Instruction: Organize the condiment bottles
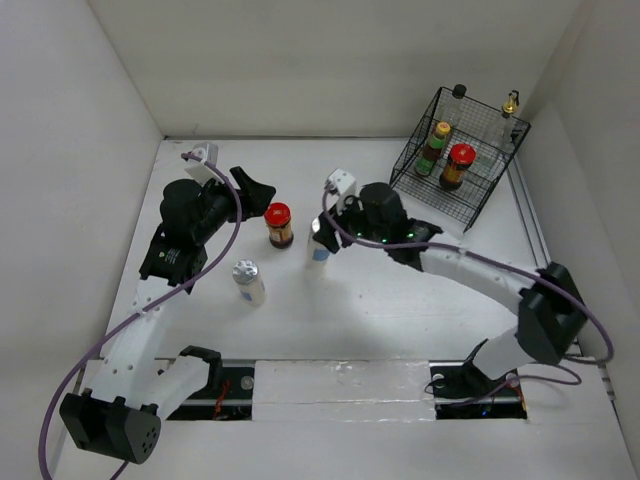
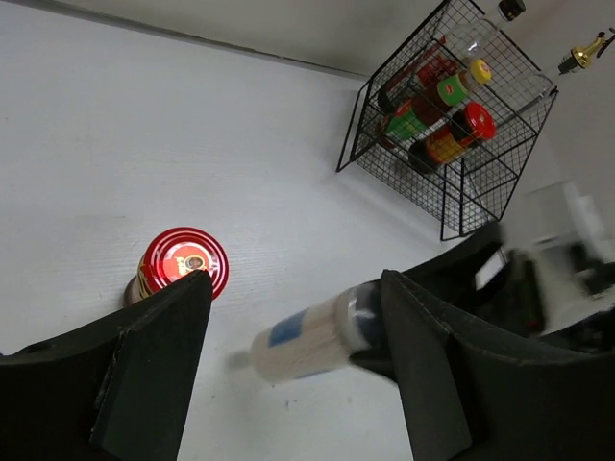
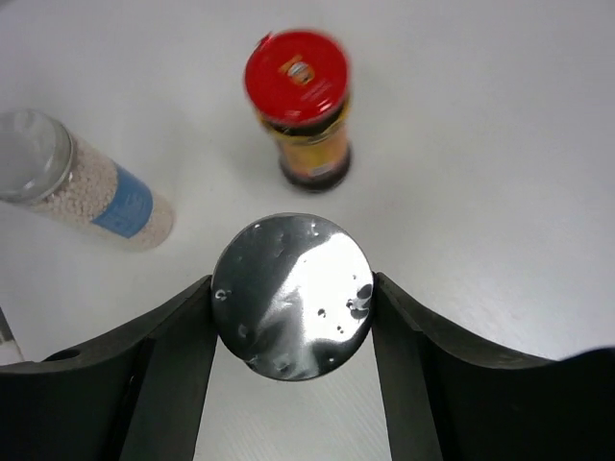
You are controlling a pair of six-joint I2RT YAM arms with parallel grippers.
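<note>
**Right claw clamped on a shaker at mid-surface; left claw apart beside the red-lidded jar**

In the middle of the top view, the right claw (image 1: 322,236) is closed on a silver-capped shaker (image 1: 320,250). In the right wrist view the round silver cap (image 3: 293,296) fills the gap, with both fingers (image 3: 168,365) pressed against its sides. I cannot tell whether the shaker's base touches the white surface (image 1: 380,300).

Just to the left of it stands a red-lidded jar (image 1: 279,225), upright and free. The left claw (image 1: 255,187) sits close above and left of that jar with its fingers spread and nothing between them. In the left wrist view the jar's lid (image 2: 180,264) shows just beside the tip of the left-hand finger (image 2: 159,346), and the held shaker (image 2: 312,336) shows across the open gap.

A second shaker (image 1: 247,281) stands alone lower left of the jar, apart from both claws. The right wrist view shows it at the left edge, with a blue label and pale contents (image 3: 86,182).

At the upper right, a black wire rack (image 1: 485,195) holds a yellow-capped bottle (image 1: 439,140) and, just to its right, a second red-lidded jar (image 1: 458,165). A black-capped bottle (image 1: 459,92) is at the rack's far edge. A gold-topped bottle (image 1: 510,104) is at its right corner, and I cannot tell whether it stands inside or behind the rack.
</note>
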